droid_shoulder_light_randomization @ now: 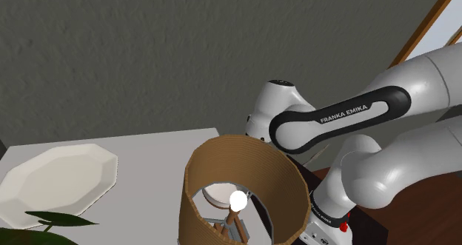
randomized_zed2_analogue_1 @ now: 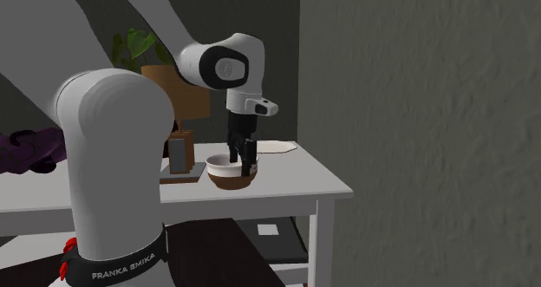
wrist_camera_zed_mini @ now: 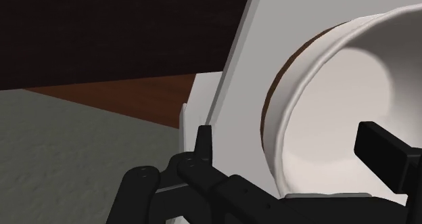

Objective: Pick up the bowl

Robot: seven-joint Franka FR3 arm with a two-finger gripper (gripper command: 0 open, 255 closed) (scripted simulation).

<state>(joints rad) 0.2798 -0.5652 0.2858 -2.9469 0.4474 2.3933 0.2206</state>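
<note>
The bowl (randomized_zed2_analogue_1: 231,174), brown outside and white within, sits on the white counter (randomized_zed2_analogue_1: 299,186), with a white plate (randomized_zed2_analogue_1: 276,146) lying beyond it in the second exterior view. The tool (randomized_zed2_analogue_1: 244,157) stands upright at the bowl's rim. In the wrist view its fingers (wrist_camera_zed_mini: 387,153) are apart, one inside the bowl and one outside, with the wall between them not yet clamped. The approach looks done; closing on the wall and lifting remain.

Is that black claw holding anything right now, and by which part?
Nothing yet. The gripper straddles the rim of the bowl, one finger inside and one outside, but the outer finger stands clear of the wall.
</note>
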